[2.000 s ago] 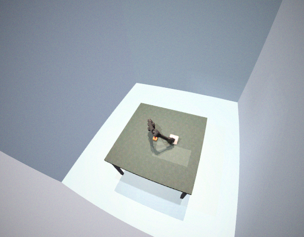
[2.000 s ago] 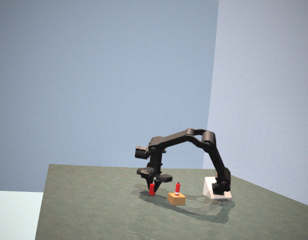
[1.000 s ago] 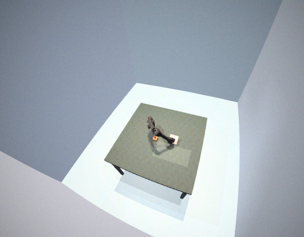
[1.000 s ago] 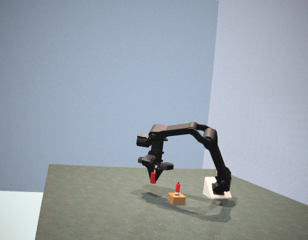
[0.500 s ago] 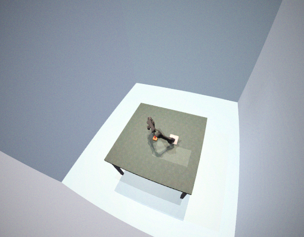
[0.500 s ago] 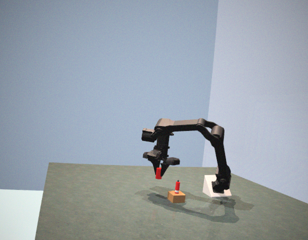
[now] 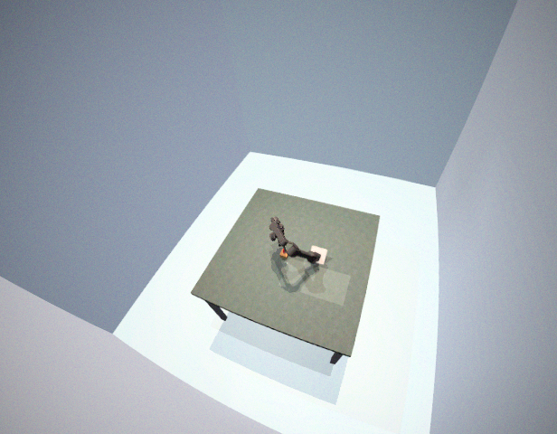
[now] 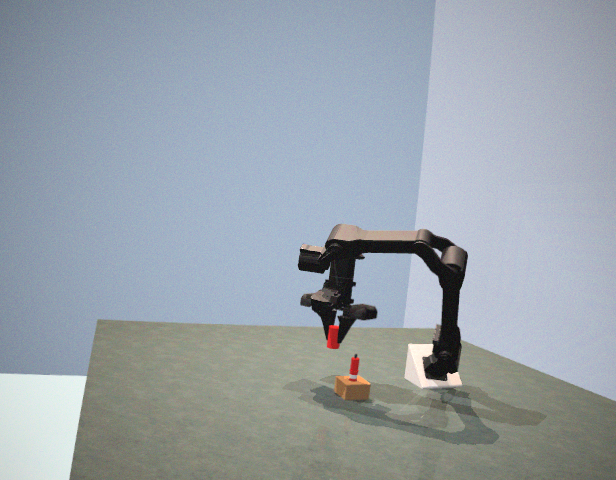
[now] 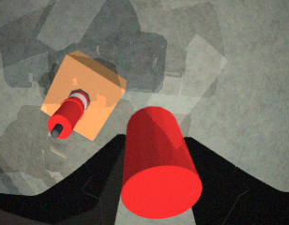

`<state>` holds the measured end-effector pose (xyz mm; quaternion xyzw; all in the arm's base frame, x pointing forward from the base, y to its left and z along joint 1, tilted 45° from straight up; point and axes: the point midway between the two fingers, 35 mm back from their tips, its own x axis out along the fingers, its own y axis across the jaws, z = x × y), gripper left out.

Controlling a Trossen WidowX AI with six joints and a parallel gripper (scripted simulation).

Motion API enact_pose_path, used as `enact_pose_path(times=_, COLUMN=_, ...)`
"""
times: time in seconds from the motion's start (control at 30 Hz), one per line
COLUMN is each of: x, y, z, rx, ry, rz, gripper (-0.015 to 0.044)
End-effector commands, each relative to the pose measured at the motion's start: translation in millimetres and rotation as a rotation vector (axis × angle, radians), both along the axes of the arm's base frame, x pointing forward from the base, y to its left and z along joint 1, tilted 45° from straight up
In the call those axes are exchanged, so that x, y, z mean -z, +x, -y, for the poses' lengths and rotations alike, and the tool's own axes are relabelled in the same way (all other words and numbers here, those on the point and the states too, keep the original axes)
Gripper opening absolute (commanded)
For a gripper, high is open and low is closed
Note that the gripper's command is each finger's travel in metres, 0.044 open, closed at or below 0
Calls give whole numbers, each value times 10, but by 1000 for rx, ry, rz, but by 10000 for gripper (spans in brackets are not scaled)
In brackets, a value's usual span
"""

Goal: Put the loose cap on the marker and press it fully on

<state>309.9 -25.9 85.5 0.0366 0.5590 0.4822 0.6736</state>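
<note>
Red cap [image 8: 332, 336] held in the air, clamped between the two dark fingers [image 8: 326, 317] of the tool [image 8: 335, 330], upright, its lower part sticking out below the fingertips. In the wrist view the cap [image 9: 159, 161] fills the middle, round end face toward the camera, one black finger [image 9: 76, 194] on each side pressing its sides. The tool is closed on the cap, pointing straight down. Marker [image 8: 354, 367] stands upright in the tan holder block [image 8: 352, 387] on the surface [image 8: 194, 403], red body with a white band near the base and a thin dark tip on top, uncapped. Cap is above the marker's tip level and off to the left of it in the exterior view, not over it, clear gap between the two. In the wrist view the marker [image 9: 69, 115] and the holder block [image 9: 91, 97] sit up and to the left of the cap, apart from it. The black arm [image 8: 391, 242] reaches up from a white base [image 8: 419, 369] on the surface to the right of the block, bends at the elbow, runs level to the wrist, then drops to the tool. Arm shadows fall across the grey-green surface around the block and base. Top view is too small for detail: arm [image 7: 287, 242], a spot of orange-red at the block [image 7: 283, 253], white base [image 7: 322, 254], surface [image 7: 250, 289] on dark legs over a pale floor [image 7: 400, 326].
</note>
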Motion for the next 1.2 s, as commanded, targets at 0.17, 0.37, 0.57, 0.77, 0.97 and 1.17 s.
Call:
enact_pose_path(times=0.17, x=-199, y=-189, z=-70, rx=-7, ry=0, rz=-5, gripper=0)
enact_pose_path(times=0.37, x=-337, y=-318, z=-121, rx=-7, ry=1, rz=-6, gripper=0)
enact_pose_path(times=0.57, x=-434, y=-418, z=-161, rx=-7, ry=1, rz=-7, gripper=0)
enact_pose_path(times=0.77, x=-395, y=-426, z=-197, rx=-7, ry=1, rz=-7, gripper=0)
enact_pose_path(times=0.97, x=-370, y=-427, z=-220, rx=-7, ry=1, rz=-7, gripper=0)
enact_pose_path(times=1.17, x=-302, y=-429, z=-284, rx=-6, ry=1, rz=-7, gripper=0)
